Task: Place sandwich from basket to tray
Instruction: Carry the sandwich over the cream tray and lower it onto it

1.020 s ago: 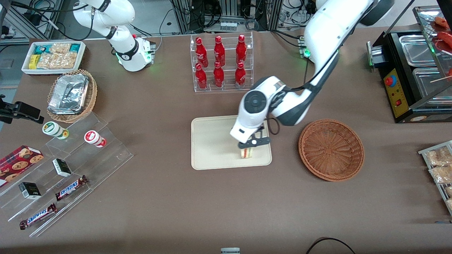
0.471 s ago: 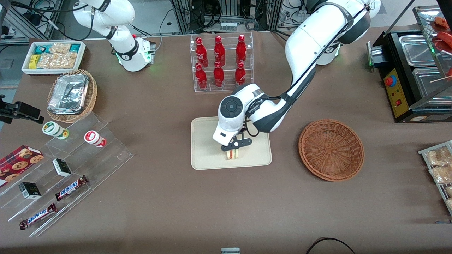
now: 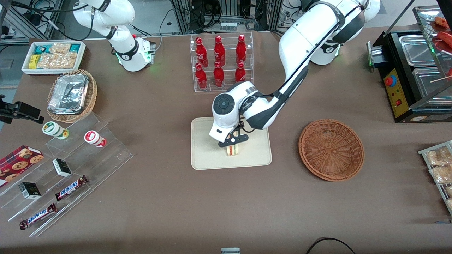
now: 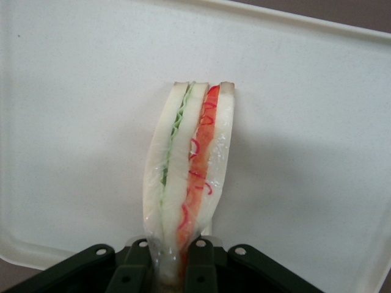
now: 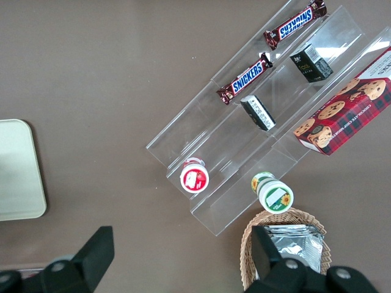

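Note:
The sandwich (image 3: pixel 232 150), a wrapped wedge of pale bread with red and green filling stripes, stands on edge over the middle of the cream tray (image 3: pixel 204 158). My left gripper (image 3: pixel 232 141) is above the tray and shut on the sandwich's upper end. In the left wrist view the black fingers (image 4: pixel 200 262) pinch the wrap of the sandwich (image 4: pixel 189 165), with the tray (image 4: pixel 73 122) right under it. The reddish-brown wicker basket (image 3: pixel 331 149) sits empty on the table beside the tray, toward the working arm's end.
A clear rack of red bottles (image 3: pixel 220 61) stands farther from the front camera than the tray. A tan basket with foil containers (image 3: pixel 70 95), a white snack bin (image 3: pixel 53 56) and clear snack shelves (image 3: pixel 67 169) lie toward the parked arm's end. A black food warmer (image 3: pixel 413 77) stands at the working arm's end.
My gripper has carried the sandwich from the tray's basket-side edge toward its middle, and lower over the tray.

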Action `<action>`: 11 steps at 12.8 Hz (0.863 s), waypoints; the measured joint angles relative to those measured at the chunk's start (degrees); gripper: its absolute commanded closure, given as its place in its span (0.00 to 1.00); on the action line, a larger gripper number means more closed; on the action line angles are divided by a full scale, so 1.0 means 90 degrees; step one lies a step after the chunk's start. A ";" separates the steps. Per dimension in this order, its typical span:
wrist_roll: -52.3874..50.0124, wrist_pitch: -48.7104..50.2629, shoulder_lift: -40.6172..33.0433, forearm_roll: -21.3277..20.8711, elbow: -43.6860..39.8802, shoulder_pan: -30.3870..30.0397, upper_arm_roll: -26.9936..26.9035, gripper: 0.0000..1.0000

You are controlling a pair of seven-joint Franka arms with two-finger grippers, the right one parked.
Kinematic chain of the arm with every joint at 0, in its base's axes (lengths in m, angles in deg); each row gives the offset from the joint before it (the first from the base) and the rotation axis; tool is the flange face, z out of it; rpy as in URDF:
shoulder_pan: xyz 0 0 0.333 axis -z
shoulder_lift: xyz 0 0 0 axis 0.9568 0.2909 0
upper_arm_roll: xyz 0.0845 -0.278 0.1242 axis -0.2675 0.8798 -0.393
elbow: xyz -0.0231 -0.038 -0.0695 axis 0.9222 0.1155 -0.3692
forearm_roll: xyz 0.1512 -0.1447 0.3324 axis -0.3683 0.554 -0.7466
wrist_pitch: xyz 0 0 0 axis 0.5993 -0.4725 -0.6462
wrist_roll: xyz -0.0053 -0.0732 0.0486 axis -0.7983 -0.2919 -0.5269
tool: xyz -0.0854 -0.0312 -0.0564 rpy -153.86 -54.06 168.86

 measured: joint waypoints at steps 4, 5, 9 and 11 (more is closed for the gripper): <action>-0.0009 0.0001 0.0000 0.0000 -0.0078 -0.0014 -0.0048 0.00; -0.0010 0.0005 -0.0004 0.0000 -0.0135 -0.0022 -0.0049 0.00; -0.0010 0.0297 -0.0340 0.0000 -0.0357 -0.0048 -0.0053 0.00; -0.0010 0.0828 -0.0759 -0.0001 -0.0447 -0.0044 -0.0197 0.00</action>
